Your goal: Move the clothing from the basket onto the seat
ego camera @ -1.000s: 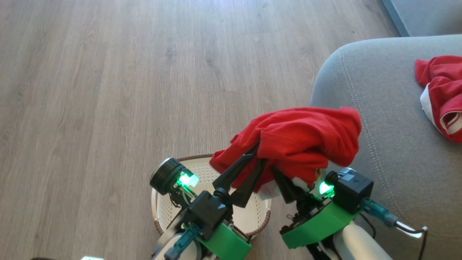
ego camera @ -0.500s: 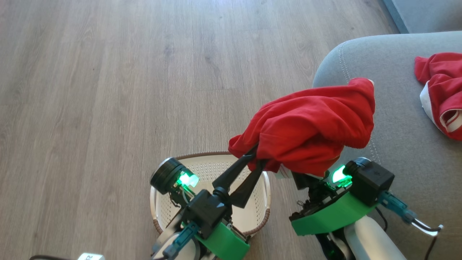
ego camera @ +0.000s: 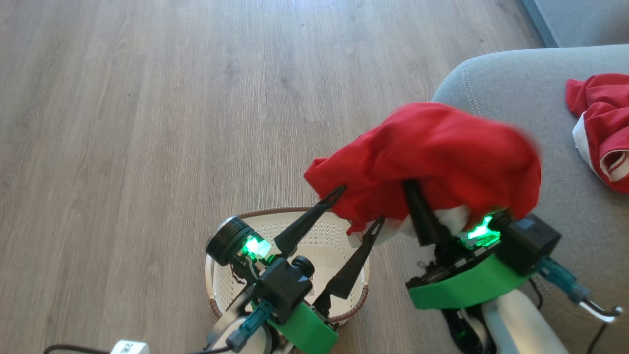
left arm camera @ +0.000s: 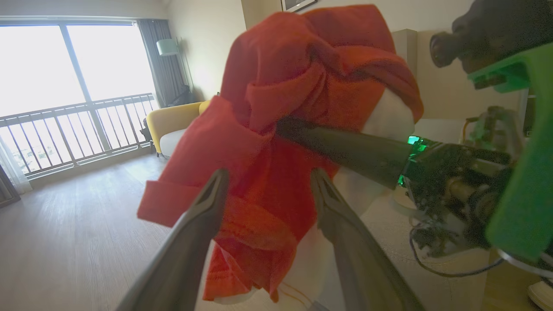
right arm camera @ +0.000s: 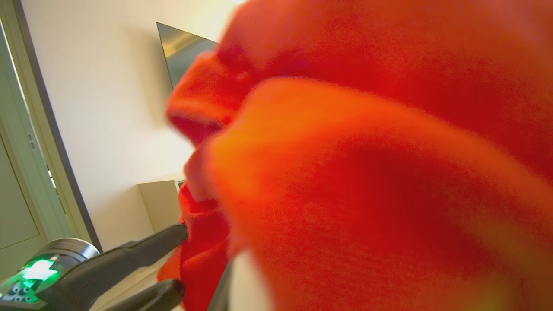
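Note:
A bright red piece of clothing hangs bunched in the air between the basket and the seat, with my right gripper shut on it from below; the fingertips are buried in the cloth. My left gripper stands open just left of it, its fingers spread at the cloth's lower edge. In the left wrist view the clothing hangs between the left gripper's parted fingers. Under the left arm on the floor sits the cream basket. Another red garment lies on the grey seat.
Wood floor stretches to the left and far side. A white plug block with a cable lies at the bottom left. A blue-grey cushion edge sits beyond the seat. A yellow armchair stands by the window.
My left gripper has opened and let go of the red clothing. The right gripper has carried the clothing to the right, partly over the seat's corner.

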`<state>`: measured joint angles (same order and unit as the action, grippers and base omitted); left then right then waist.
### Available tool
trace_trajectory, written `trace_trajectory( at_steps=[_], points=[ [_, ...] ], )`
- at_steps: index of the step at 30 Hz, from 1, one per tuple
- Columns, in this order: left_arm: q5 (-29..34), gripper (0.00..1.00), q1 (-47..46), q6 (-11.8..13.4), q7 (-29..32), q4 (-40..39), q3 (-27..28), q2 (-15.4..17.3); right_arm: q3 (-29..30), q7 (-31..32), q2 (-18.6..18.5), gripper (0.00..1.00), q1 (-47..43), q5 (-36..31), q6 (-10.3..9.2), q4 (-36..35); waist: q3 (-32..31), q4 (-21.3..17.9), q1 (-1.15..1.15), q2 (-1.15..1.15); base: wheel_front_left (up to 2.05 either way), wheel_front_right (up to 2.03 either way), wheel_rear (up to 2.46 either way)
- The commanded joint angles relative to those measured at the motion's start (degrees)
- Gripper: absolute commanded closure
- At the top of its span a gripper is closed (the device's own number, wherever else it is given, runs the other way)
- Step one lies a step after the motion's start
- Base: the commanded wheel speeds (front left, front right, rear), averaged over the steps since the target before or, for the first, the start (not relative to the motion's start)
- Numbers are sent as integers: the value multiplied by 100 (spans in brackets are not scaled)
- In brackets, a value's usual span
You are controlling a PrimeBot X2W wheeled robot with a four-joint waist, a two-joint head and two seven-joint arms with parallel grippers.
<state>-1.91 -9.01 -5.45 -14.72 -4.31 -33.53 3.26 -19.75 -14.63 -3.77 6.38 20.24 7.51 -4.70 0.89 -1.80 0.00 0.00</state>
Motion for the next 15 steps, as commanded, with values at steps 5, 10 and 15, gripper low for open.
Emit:
trace_trajectory(
  at_steps=[5, 10, 15],
  points=[
    [250, 0, -61, 101, -28, 107, 213, 86, 153, -37, 88, 100, 201, -68, -2, -295, -7, -21, 0, 0, 0, 0, 0],
    [172, 0, 31, 255, -28, 344, 328, 123, 331, -37, 89, 100, 237, -270, -2, -323, -21, -30, 0, 0, 0, 0, 0],
    [175, 0, 114, 289, -28, 538, 334, 187, 442, -37, 38, 100, 269, -379, -2, -385, -38, -37, 0, 0, 0, 0, 0]
  ],
)
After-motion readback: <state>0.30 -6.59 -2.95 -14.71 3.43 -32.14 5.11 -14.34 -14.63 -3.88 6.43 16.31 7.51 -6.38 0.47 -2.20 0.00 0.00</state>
